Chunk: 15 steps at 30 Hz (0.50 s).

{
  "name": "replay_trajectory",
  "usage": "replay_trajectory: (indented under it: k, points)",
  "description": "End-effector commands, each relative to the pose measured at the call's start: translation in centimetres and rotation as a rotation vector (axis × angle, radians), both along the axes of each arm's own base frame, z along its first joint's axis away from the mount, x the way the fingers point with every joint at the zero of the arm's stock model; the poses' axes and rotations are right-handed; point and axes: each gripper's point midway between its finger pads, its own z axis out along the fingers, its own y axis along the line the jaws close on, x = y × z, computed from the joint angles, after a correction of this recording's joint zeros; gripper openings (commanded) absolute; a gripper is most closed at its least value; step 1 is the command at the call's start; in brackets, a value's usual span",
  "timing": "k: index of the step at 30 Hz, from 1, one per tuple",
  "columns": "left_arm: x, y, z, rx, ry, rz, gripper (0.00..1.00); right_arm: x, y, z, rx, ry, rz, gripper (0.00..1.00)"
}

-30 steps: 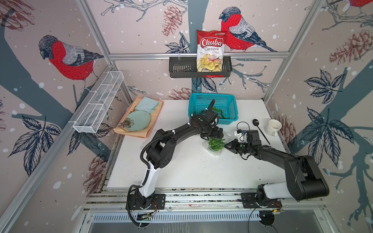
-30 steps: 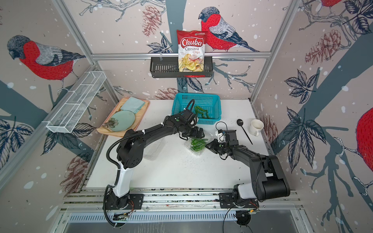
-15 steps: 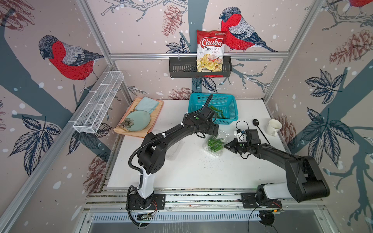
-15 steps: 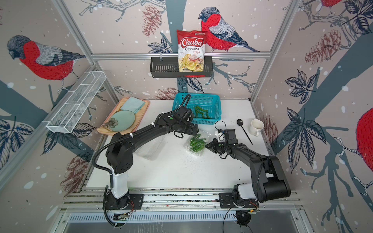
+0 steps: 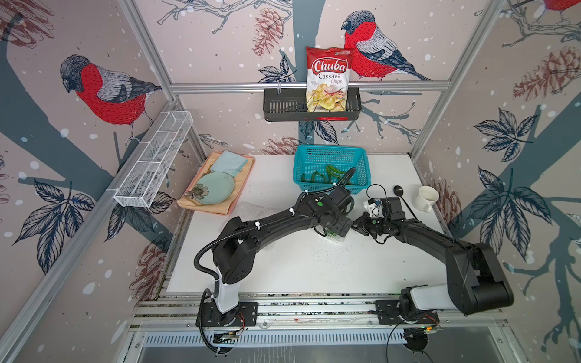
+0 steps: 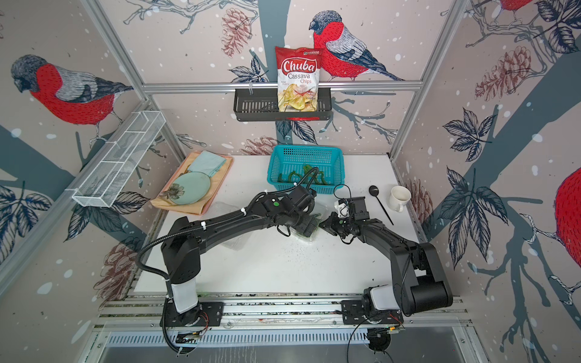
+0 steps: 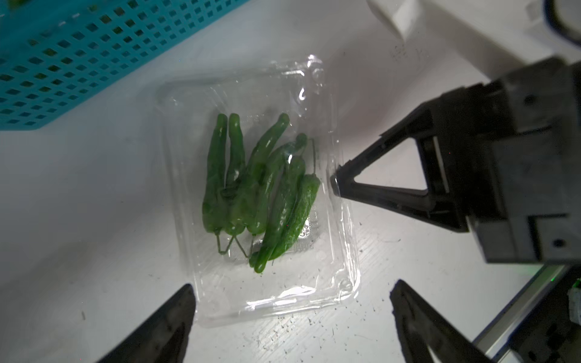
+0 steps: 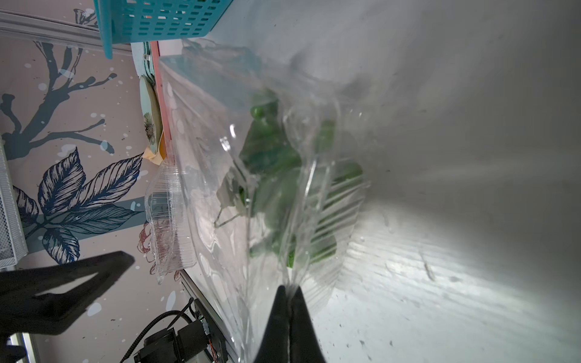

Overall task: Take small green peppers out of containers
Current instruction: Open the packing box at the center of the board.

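The left gripper (image 7: 294,286) hangs wide open, empty, over the clear container (image 7: 251,301) of small green peppers (image 7: 251,182). The right gripper (image 8: 289,292) is pinched tight on its rim; the container sits at 6 o'clock from the turquoise basket (image 5: 330,147)

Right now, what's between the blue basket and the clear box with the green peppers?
Nothing but bare white table lies between the blue basket and the clear box of green peppers. The left wrist view shows it.

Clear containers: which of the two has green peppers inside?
The container whose edge the shut right pincer pinches, holding the peppers; the other container, beside the orange tray, looks empty.
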Motion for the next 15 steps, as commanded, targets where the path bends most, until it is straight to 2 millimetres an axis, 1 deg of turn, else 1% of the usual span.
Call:
replay_trajectory:
  k: [1, 7, 11, 13, 15]
  points:
    - [0.4, 0.4, -1.0, 0.034, -0.016, 0.006, 0.94, -0.1, 0.3, 0.2, 0.012, 0.021, 0.001, 0.00]
    - [0.4, -0.8, -1.2, -0.013, -0.019, -0.022, 0.94, -0.1, 0.6, 0.6, 0.028, 0.024, 0.003, 0.00]
    - [0.4, -1.1, -2.0, 0.004, -0.016, -0.043, 0.94, -0.1, 0.8, 0.6, 0.028, 0.030, 0.013, 0.00]
    - [0.4, -1.1, -2.3, 0.010, -0.013, -0.050, 0.94, -0.2, 0.9, 0.6, 0.026, 0.034, 0.017, 0.00]
    - [0.6, -0.5, -2.9, 0.048, -0.028, -0.042, 0.94, -0.1, 1.0, 0.7, 0.026, 0.032, 0.019, 0.00]
